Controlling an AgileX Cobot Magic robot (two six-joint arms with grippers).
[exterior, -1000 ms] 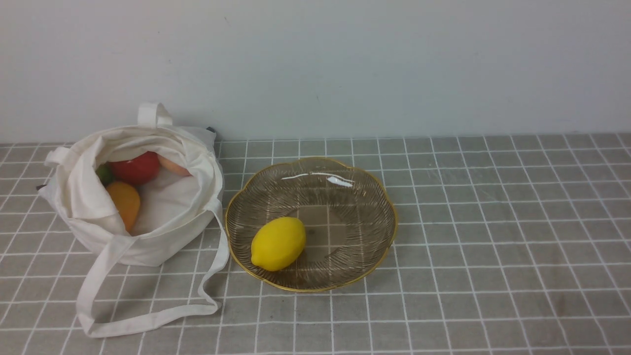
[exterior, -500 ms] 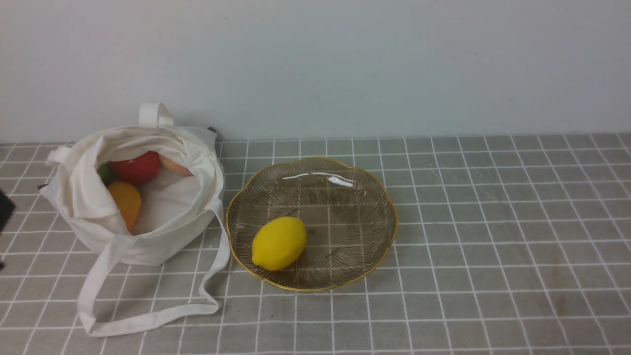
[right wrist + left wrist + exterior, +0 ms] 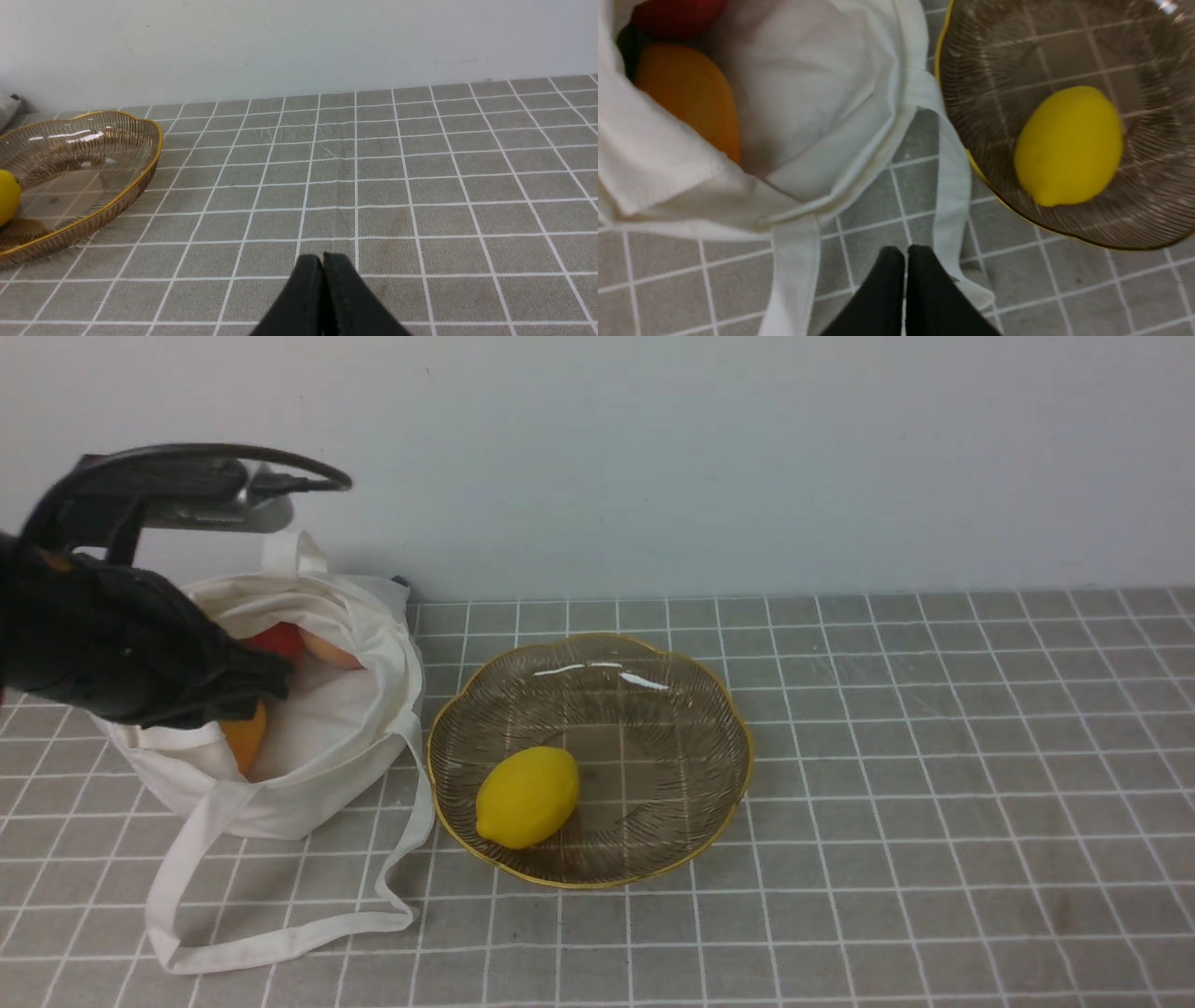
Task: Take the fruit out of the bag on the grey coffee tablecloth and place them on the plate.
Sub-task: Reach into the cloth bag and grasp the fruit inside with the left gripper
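Bright, even light; white glare on plate (image 3: pixel 644 679); left wrist view slightly blurred.

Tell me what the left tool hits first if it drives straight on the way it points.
Probably the rim of the bag or its strap lying on the tablecloth, in the gap beside the plate. The shut left tool aims there, not at the fruit; depth is unclear.

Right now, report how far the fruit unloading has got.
Done: one yellow lemon lies on the plate. In hand: nothing; the left gripper is shut and empty by the bag, the right gripper shut over the tablecloth. Left: the orange fruit, red fruit and peach fruit lie in the bag.
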